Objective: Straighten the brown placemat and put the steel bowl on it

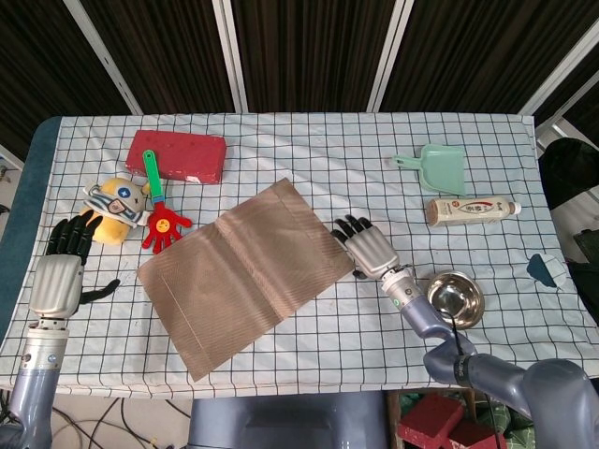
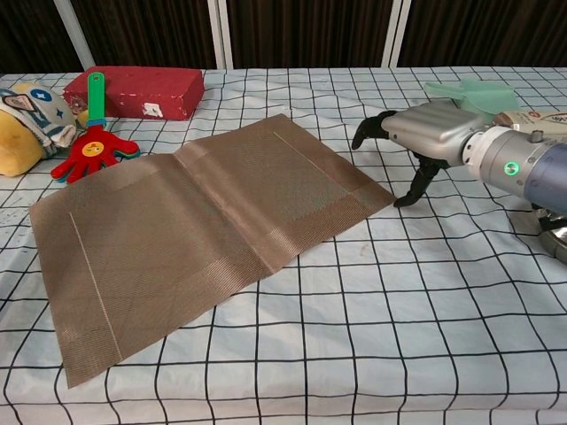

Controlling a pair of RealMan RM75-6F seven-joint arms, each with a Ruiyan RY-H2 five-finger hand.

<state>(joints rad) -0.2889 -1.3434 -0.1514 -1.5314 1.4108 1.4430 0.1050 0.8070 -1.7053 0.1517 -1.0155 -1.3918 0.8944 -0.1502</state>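
Note:
The brown placemat [image 1: 241,273] [image 2: 204,226] lies skewed on the checked cloth, its long side running from near left to far right. My right hand [image 1: 367,248] [image 2: 423,135] hovers palm down just off the mat's right corner, fingers spread and holding nothing. The steel bowl [image 1: 455,299] sits on the cloth behind that hand's wrist; in the chest view only its rim [image 2: 558,241] shows at the right edge. My left hand [image 1: 61,271] hovers near the table's left edge, fingers apart and empty, away from the mat.
A red box [image 1: 178,155], a red-and-green hand clapper [image 1: 161,210] and a yellow plush toy [image 1: 116,209] lie left of the mat. A green dustpan [image 1: 436,166] and a tube [image 1: 473,210] lie at the far right. A teal object [image 1: 543,268] sits near the right edge.

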